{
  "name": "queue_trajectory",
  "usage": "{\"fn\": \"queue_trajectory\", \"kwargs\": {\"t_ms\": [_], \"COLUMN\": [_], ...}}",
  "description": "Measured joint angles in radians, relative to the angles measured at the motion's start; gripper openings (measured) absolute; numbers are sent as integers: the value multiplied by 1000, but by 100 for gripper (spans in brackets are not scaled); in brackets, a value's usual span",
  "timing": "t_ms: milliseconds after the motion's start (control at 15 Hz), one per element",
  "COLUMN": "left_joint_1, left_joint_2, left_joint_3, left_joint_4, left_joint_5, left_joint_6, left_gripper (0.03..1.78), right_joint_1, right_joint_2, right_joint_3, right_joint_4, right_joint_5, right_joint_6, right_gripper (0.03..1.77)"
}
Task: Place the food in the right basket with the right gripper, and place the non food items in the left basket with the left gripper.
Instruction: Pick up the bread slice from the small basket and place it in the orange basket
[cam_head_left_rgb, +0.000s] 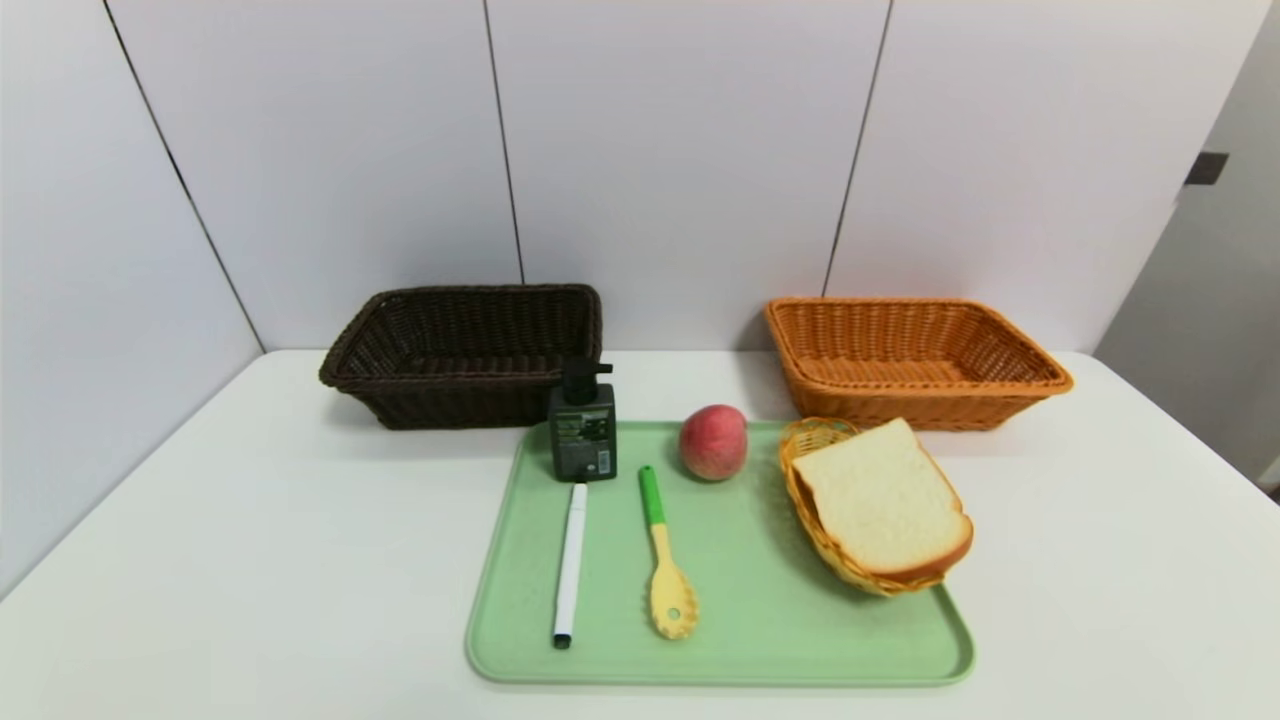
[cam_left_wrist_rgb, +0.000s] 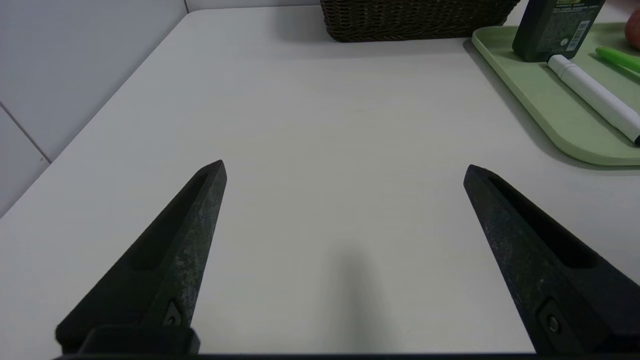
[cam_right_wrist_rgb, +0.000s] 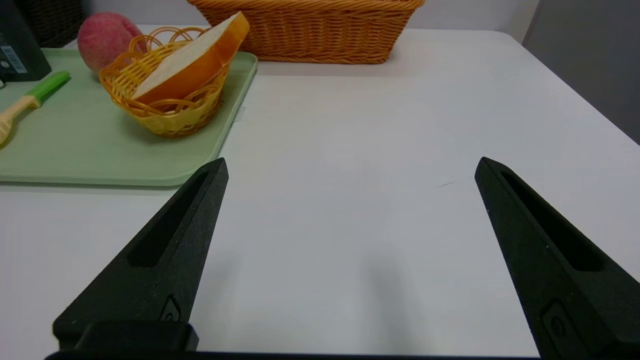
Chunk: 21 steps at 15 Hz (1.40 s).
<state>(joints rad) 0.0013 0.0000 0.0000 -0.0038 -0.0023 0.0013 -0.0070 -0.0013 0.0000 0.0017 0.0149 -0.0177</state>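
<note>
a white table (cam_head_left_rgb: 250, 560) with a smooth matt top fills the lower field, its far edge meeting the wall. the back wall (cam_head_left_rgb: 680, 150) consists of pale grey-white panels divided by thin dark seams, which run slightly slanted. a matching panelled wall (cam_head_left_rgb: 90, 300) closes the left side, meeting the table's left edge. beyond the table's far right corner lies a darker grey surface (cam_head_left_rgb: 1210, 330) bearing a small dark fitting (cam_head_left_rgb: 1206, 168). lighting is even and diffuse, with soft shadows on the table top.
</note>
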Motion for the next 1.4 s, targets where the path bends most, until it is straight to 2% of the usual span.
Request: {"fn": "queue_trajectory", "kwargs": {"t_ms": [133, 267, 467, 667, 867, 1000, 1133, 1267, 1400], "left_joint_1": [0, 0, 0, 0, -1, -4, -48, -93, -117], "left_joint_2": [0, 11, 123, 342, 590, 734, 835, 914, 991], "left_joint_3": [-17, -110, -316, -493, -663, -752, -790, -796, -796], "left_joint_4": [2, 47, 167, 221, 234, 235, 221, 176, 110], "left_joint_5": [2, -1, -22, -47, -73, -106, -116, -113, -109], "left_joint_6": [8, 15, 4, -50, -169, -243, -265, -268, -271], "left_gripper": [169, 169, 169, 169, 169, 169, 169, 169, 169], "right_joint_1": [-1, 0, -1, -1, 0, 3, 9, 14, 17], "right_joint_2": [0, 8, 131, 386, 691, 889, 1062, 1196, 1293], "right_joint_3": [-9, -64, -306, -606, -829, -961, -1070, -1134, -1154], "right_joint_4": [7, 33, 140, 263, 349, 379, 405, 417, 416], "right_joint_5": [-7, 8, 52, 103, 188, 265, 352, 436, 521], "right_joint_6": [-1, 12, 100, 274, 485, 667, 846, 980, 1069], "right_gripper": [171, 171, 171, 171, 171, 171, 171, 171, 171]}}
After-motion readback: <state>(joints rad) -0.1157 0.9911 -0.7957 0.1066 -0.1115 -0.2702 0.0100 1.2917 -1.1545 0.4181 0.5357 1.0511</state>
